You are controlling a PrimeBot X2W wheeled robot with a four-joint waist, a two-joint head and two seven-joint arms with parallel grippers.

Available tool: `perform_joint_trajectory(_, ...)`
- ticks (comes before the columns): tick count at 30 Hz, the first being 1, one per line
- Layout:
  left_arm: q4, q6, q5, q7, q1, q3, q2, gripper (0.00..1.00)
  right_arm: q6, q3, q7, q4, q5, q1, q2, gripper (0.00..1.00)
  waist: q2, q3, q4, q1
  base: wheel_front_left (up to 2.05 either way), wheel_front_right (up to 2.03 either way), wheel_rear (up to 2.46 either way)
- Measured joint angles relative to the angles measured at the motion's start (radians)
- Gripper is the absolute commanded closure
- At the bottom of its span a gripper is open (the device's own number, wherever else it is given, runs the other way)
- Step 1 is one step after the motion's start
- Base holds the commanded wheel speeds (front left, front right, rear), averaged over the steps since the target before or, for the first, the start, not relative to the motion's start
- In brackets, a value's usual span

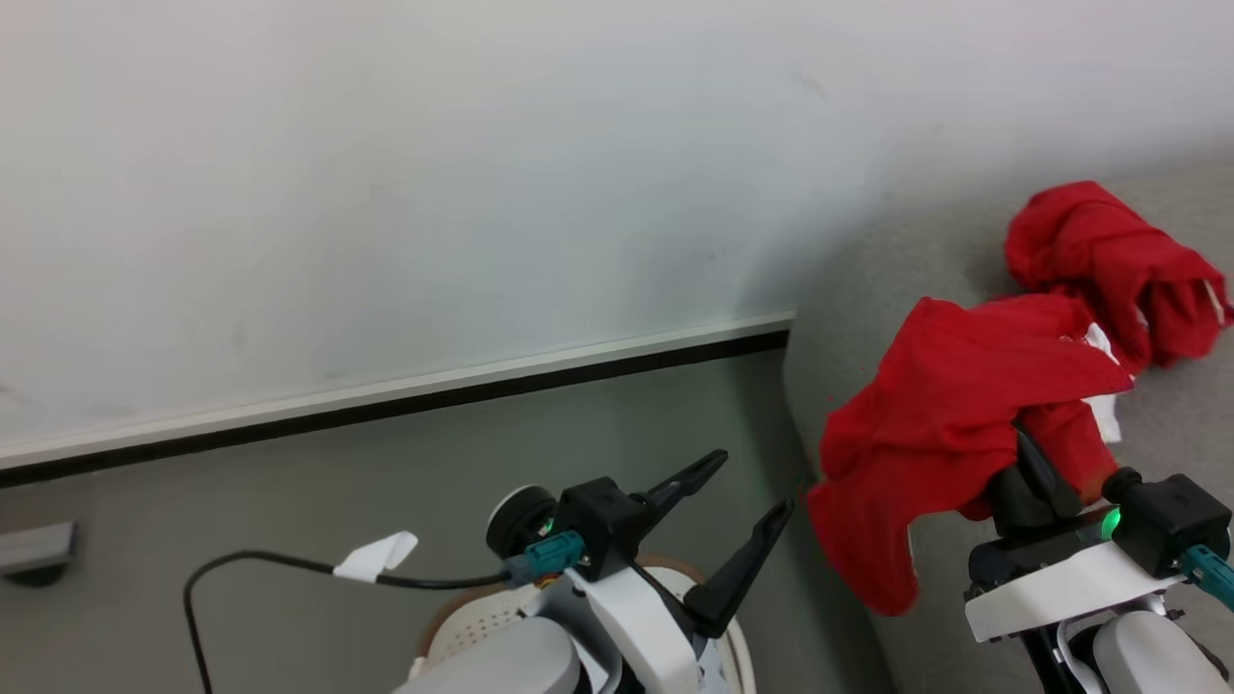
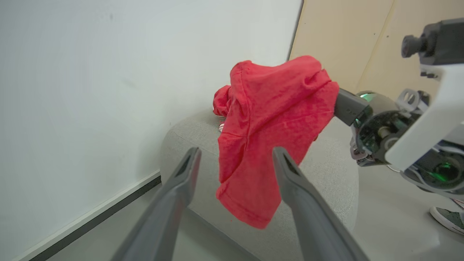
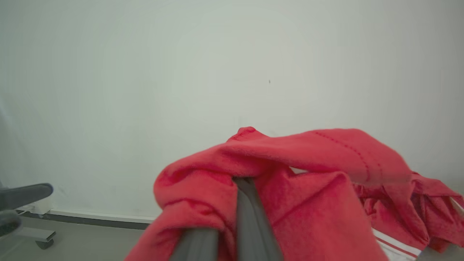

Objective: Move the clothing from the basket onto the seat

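- A black cable (image 1: 439, 582) with a white tag hangs from the left arm above the grey floor (image 1: 578, 414) at the left, below the white wall (image 1: 386, 193).
- The basket (image 1: 463, 625) stands on the floor at the bottom edge, mostly hidden under the left arm. Part of its perforated wall and tan rim shows, but its inside cannot be seen.
- The left pincer (image 1: 756, 479) is above the basket, spread wide and holding nothing. Its fingers point up and to the right, toward the seat.
- The red garment (image 1: 945, 405) hangs from the right pincer at the left end of the seat. Its lower part droops in front of the seat's rounded corner. Whether it touches the seat cannot be told.
- The right pincer (image 1: 1033, 469) is pinching this garment, and its fingertips are hidden in the folds.
- The second garment (image 1: 1109, 251) lies crumpled on the seat, just behind the held one and near the wall. A white cuff with thin red stripes shows at its side.
- The seat (image 1: 1181, 414) is light grey and stands against the wall at the right.
- In the left wrist view, a person's shoe (image 2: 447, 217) is on the floor at the far right.
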State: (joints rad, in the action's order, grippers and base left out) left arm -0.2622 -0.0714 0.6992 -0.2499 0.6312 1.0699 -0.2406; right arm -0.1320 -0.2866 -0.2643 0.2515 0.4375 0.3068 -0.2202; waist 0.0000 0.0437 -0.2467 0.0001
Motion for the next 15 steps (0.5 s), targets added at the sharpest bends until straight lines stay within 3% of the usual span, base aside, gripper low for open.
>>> perform_joint_trajectory(15, -0.028, -0.004, -0.074, -0.008, 0.029, 0.007, -0.023, 0.00, 0.000, 0.037, 0.000, -0.067, 0.000, -0.019, 0.008, 1.00, 0.0000, 0.057, -0.204, 0.0000, 0.00, 0.00, 0.00)
